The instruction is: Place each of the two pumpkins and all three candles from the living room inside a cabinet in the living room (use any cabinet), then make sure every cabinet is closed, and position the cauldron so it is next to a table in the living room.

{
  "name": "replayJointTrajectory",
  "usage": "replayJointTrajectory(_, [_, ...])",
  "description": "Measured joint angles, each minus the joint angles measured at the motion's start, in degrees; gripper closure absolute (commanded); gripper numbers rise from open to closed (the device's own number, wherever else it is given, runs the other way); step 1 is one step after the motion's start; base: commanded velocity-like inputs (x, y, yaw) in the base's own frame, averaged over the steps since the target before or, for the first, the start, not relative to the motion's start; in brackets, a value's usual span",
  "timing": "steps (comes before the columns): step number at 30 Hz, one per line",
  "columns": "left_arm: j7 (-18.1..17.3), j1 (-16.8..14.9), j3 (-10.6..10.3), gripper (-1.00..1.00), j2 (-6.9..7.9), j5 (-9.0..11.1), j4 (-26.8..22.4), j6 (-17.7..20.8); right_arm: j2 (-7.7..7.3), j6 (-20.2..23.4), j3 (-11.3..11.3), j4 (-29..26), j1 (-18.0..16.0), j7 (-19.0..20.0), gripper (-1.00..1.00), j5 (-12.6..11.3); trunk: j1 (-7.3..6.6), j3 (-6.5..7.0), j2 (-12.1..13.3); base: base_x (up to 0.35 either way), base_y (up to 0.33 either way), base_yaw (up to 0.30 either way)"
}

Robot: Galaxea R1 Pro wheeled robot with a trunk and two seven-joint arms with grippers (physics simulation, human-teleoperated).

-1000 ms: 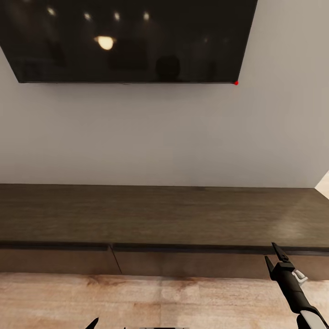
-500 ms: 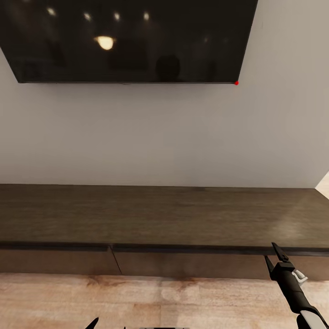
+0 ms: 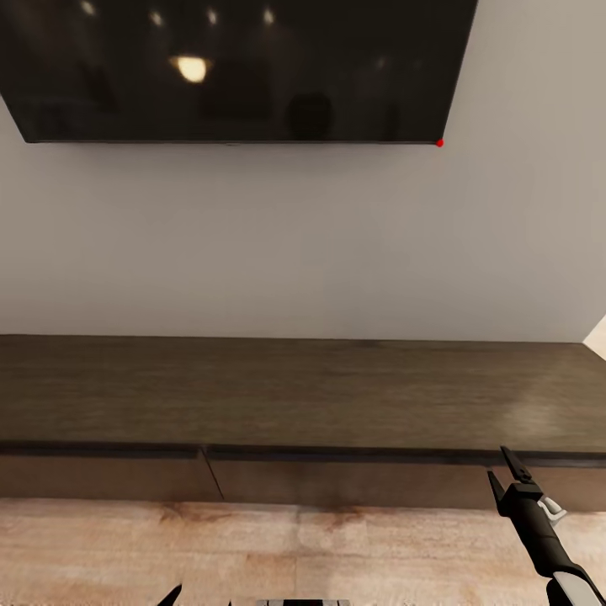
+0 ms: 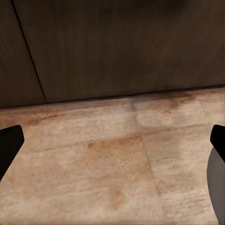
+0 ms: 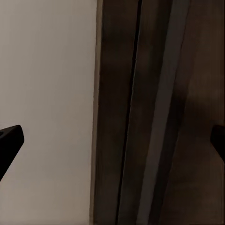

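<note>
The cabinet (image 3: 295,391) is a long low dark-brown unit that runs the width of the head view under the wall. Its flat top is bare and the front panels (image 3: 337,486) I can see are shut. My right gripper (image 3: 498,465) stands open just in front of the cabinet's top front edge near its right end, holding nothing. The right wrist view looks along that edge (image 5: 140,117) between spread fingers (image 5: 9,140). My left gripper (image 4: 112,150) is open and low over the floor, facing the cabinet's front panels (image 4: 122,47). The pumpkins, candles, cauldron and table are out of view.
A large black TV (image 3: 236,67) hangs on the pale wall (image 3: 295,244) above the cabinet. Light wooden floor (image 3: 295,547) lies between me and the cabinet. A vertical seam (image 4: 30,56) separates two front panels.
The head view has shifted slightly: the TV sits a little higher in the picture. Both arms have moved slightly relative to the cabinet.
</note>
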Motion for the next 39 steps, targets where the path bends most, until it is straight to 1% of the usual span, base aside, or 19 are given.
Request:
replayJointTrajectory(1, [0.0,0.0,0.0,-1.0,0.0,0.0,0.0,0.0,0.0,0.0,0.0,0.0,0.0,0.0,-1.0,0.0,0.03,-0.22,0.0,0.0,0.0,0.0])
replayJointTrajectory(5, [0.0,0.0,0.0,-1.0,0.0,0.0,0.0,0.0,0.0,0.1,0.0,0.0,0.0,0.0,-1.0,0.0,0.02,-0.23,0.0,0.0,0.0,0.0])
replayJointTrajectory(9, [0.0,0.0,0.0,-1.0,0.0,0.0,0.0,0.0,0.0,0.1,0.0,0.0,0.0,0.0,-1.0,0.0,0.13,-1.11,-0.1,0.0,0.0,0.0])
replayJointTrajectory(23, [0.0,0.0,-0.1,-1.0,0.0,-0.1,0.0,0.0,-0.09,0.2,0.0,0.0,0.0,0.4,-1.0,0.0,0.13,-1.12,-0.1,0.0,0.0,0.0])
replayJointTrajectory(26, [0.0,0.0,-0.1,-1.0,0.0,-0.1,0.0,-0.1,-0.29,2.1,0.0,0.0,0.0,2.0,-1.0,0.0,0.13,-1.12,-0.1,0.0,0.0,0.0])
replayJointTrajectory(29, [-0.1,0.0,-0.1,-1.0,0.0,0.0,0.0,-0.1,-0.56,3.3,0.0,0.1,0.0,2.8,-1.0,0.0,0.13,-1.12,-0.1,0.0,0.0,0.0])
replayJointTrajectory(36, [-0.1,0.0,-0.1,-1.0,0.0,0.0,0.0,0.0,-0.7,4.0,0.0,0.2,0.0,3.2,-1.0,0.0,0.12,-1.12,-0.1,0.015,0.0,0.0])
replayJointTrajectory(39, [0.0,0.0,-0.4,-1.0,0.0,-0.1,0.0,0.2,-1.04,4.0,0.0,1.7,0.0,3.3,-1.0,0.0,0.12,-1.12,-0.1,0.058,0.0,0.0])
